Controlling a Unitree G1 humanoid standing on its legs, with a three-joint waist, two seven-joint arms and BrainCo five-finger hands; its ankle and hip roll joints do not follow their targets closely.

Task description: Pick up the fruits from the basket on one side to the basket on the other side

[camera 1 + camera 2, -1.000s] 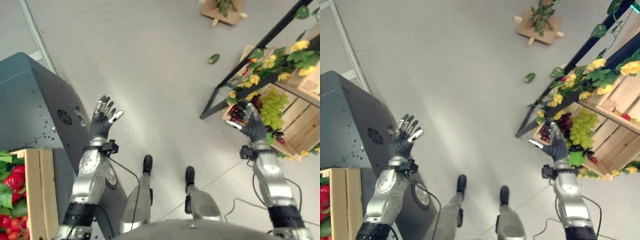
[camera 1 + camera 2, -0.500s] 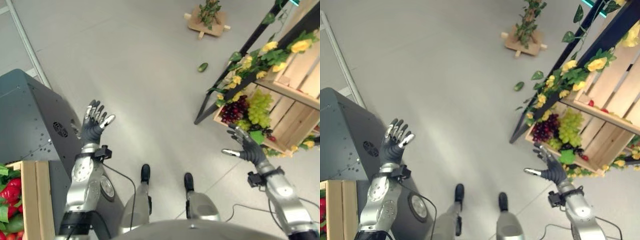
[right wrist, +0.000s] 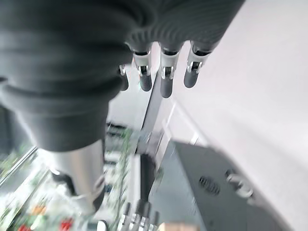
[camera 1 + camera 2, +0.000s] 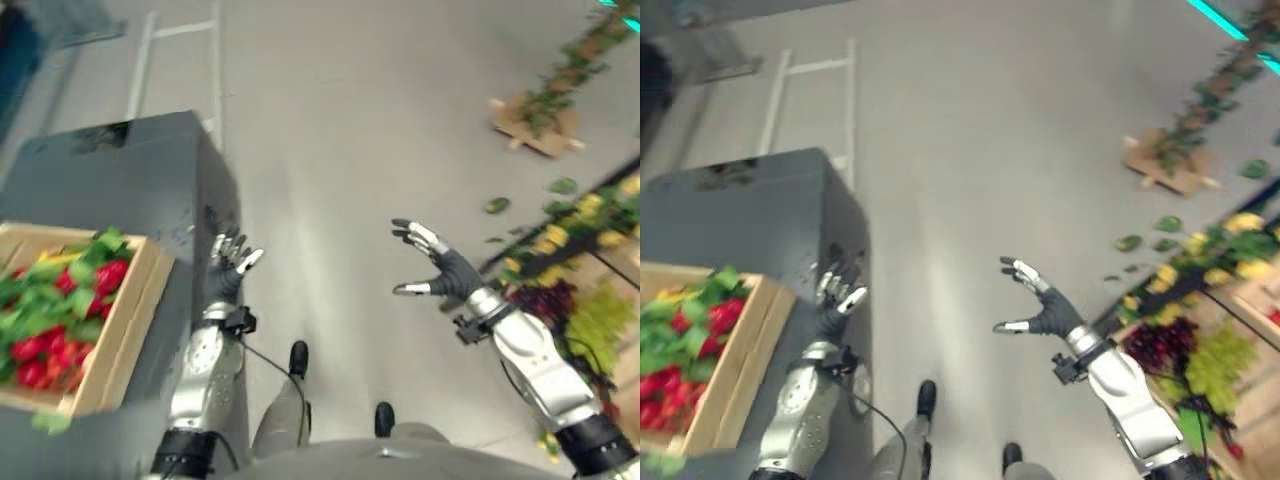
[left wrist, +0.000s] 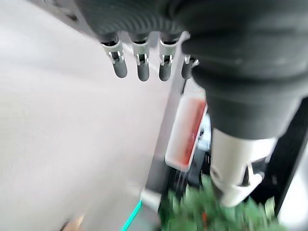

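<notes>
Now both hands hang empty over the floor: left hand (image 4: pixel 228 270) spread beside the grey counter (image 4: pixel 110 190), right hand (image 4: pixel 440 272) splayed wide. Red fruit (image 4: pixel 60 310) sits in the wooden crate (image 4: pixel 125 320); grapes (image 4: pixel 1190 350) on the shelf (image 4: pixel 1250 300) at right.

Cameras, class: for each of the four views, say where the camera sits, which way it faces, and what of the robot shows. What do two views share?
Left eye view: on the head, looking down at the floor; both arms, open left hand, open right hand.
Right eye view: beside it, same aim; both share the crate of red fruit and the grapes.
Left wrist view: on the left wrist, along its straight fingers.
Right wrist view: on the right wrist, along its straight fingers.
</notes>
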